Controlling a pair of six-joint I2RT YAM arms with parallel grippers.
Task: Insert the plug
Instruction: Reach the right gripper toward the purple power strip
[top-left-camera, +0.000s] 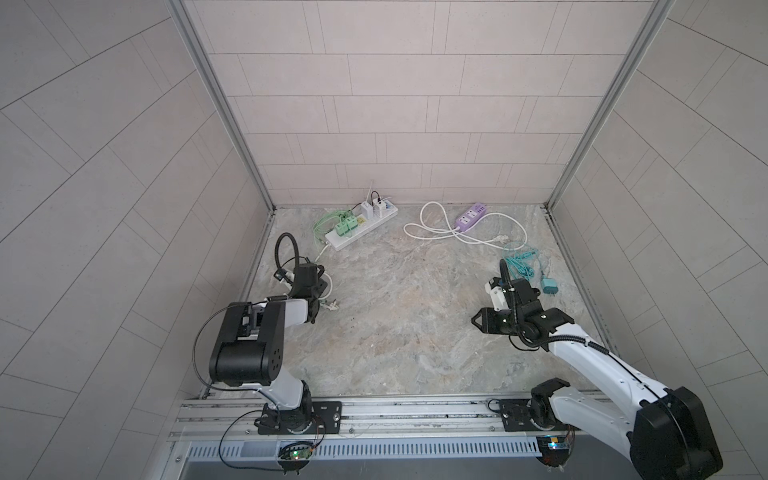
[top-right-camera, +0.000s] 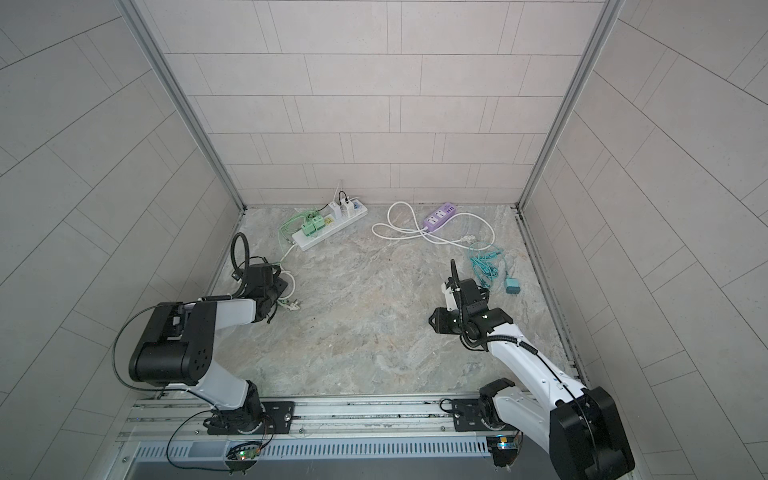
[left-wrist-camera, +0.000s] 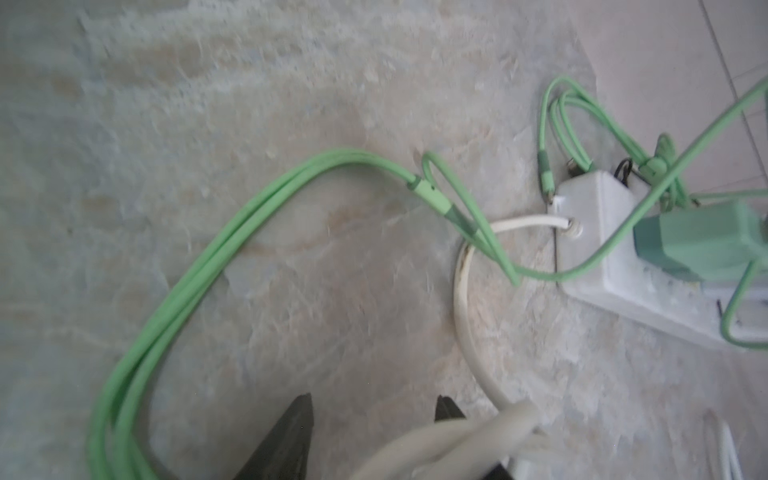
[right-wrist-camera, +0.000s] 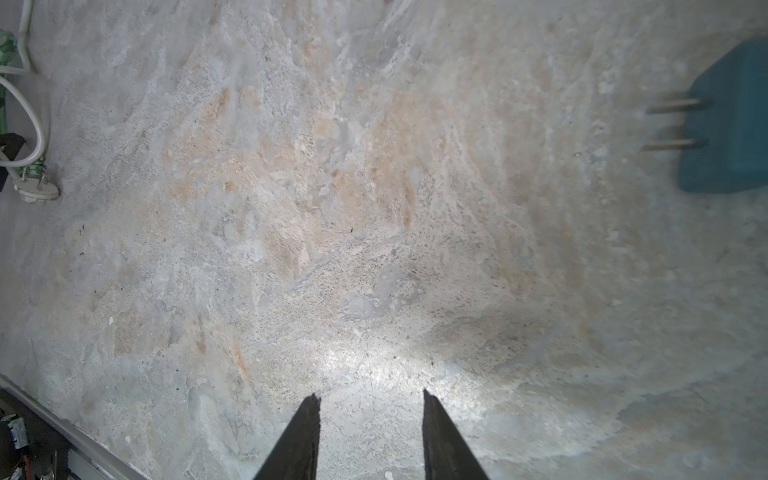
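left gripper (left-wrist-camera: 372, 405) hangs low by the left wall, jaws parted, bare floor (left-wrist-camera: 374, 291) showing between the tips and a white cord (left-wrist-camera: 461, 316) lying against one finger; nothing looks clamped. right gripper (right-wrist-camera: 371, 395) is likewise spread and empty. the job looks barely begun: the white plug (top-left-camera: 332, 305) lies loose just beside the left gripper and the teal plug (top-left-camera: 549, 286) loose near the right, neither in a socket. the white power strip (top-left-camera: 361, 226) carries green plugs (top-left-camera: 345, 226); the purple strip (top-left-camera: 471, 216) sits well apart. looped green cable (left-wrist-camera: 187, 299) crowds the approach.
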